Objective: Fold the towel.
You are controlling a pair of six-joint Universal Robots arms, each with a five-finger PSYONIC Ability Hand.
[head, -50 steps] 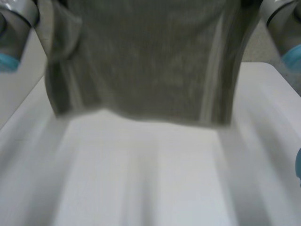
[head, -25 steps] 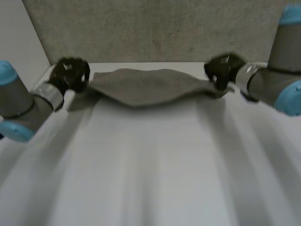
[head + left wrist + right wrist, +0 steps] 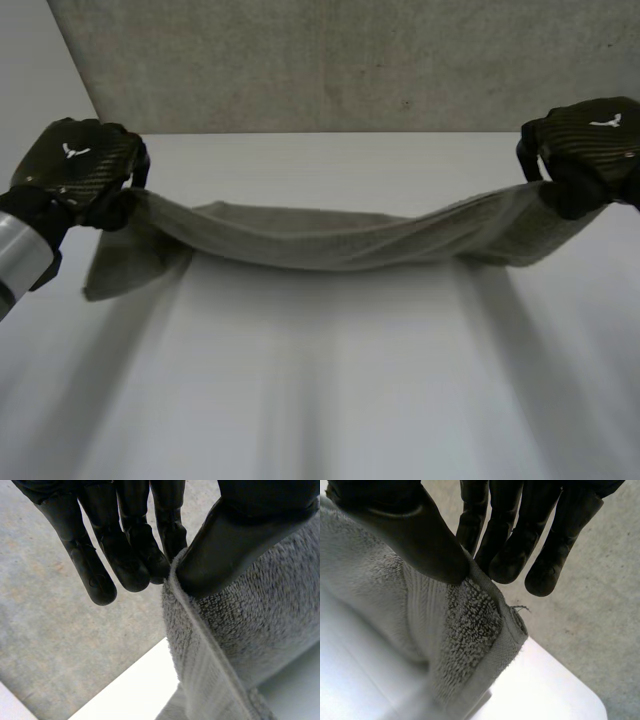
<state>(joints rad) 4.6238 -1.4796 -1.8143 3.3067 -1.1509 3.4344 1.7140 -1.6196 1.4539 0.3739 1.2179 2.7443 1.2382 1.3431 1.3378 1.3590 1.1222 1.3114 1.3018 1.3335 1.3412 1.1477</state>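
A grey towel (image 3: 330, 238) hangs stretched between my two hands above the white table (image 3: 330, 380), sagging in the middle. My left hand (image 3: 75, 165) pinches the towel's left end; in the left wrist view its thumb (image 3: 235, 540) presses the towel (image 3: 250, 625) against the fingers (image 3: 135, 555). My right hand (image 3: 585, 155) holds the right end; in the right wrist view the thumb (image 3: 415, 535) clamps the towel's corner (image 3: 470, 625) against the fingers (image 3: 520, 540). A loose flap droops below the left hand.
Behind the table's far edge lies a grey speckled floor (image 3: 330, 60). The white table surface stretches toward me beneath the towel.
The towel went from hanging spread in front of the camera, to far out over the table, to now stretched nearer me. Both hands kept their pinch.
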